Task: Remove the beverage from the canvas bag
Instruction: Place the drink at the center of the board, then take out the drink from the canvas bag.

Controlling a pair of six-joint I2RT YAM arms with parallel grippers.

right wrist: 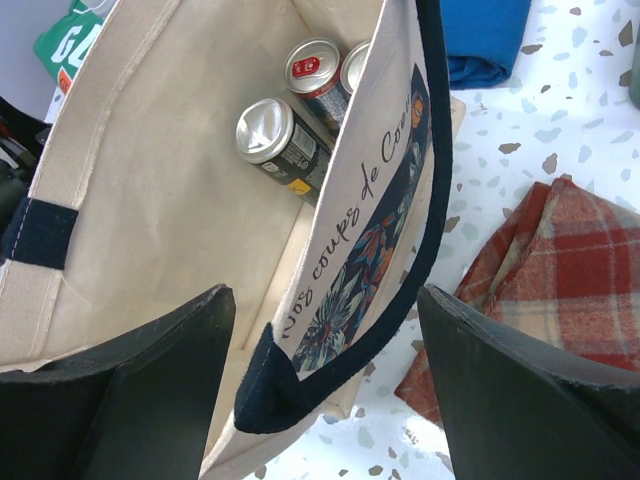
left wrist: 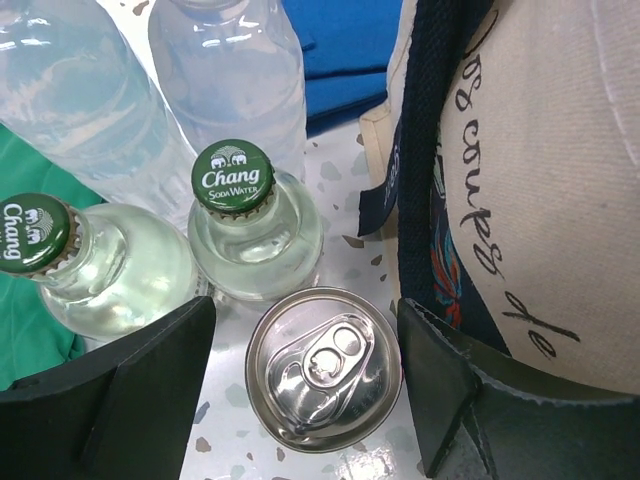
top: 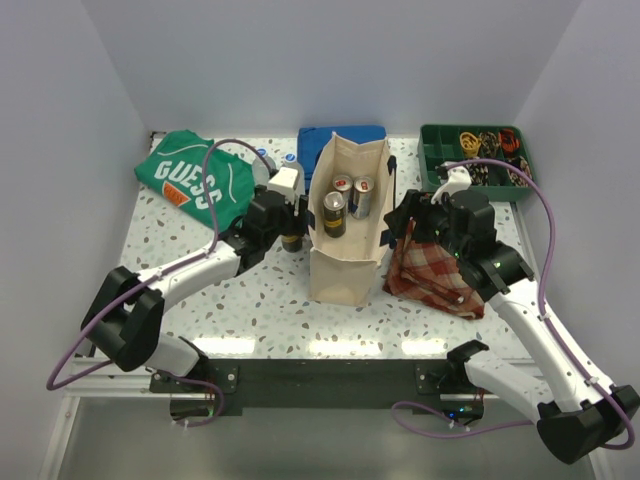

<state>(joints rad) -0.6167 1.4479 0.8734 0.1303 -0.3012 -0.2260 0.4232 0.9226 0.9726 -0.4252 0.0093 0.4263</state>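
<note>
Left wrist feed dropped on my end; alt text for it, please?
A silver can stands upright on the table between the left gripper's open jaws. Two green-capped Chang soda bottles stand just behind it, and the canvas bag fills the right side.

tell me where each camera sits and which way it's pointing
Top external: above and behind the arms, looking down on the table; left arm and right arm show.
Left wrist: on the left arm, looking down past its fingers at a can beside the canvas bag.
Right wrist: looking down past its fingers into the bag at cans.
All three share the canvas bag.
</note>
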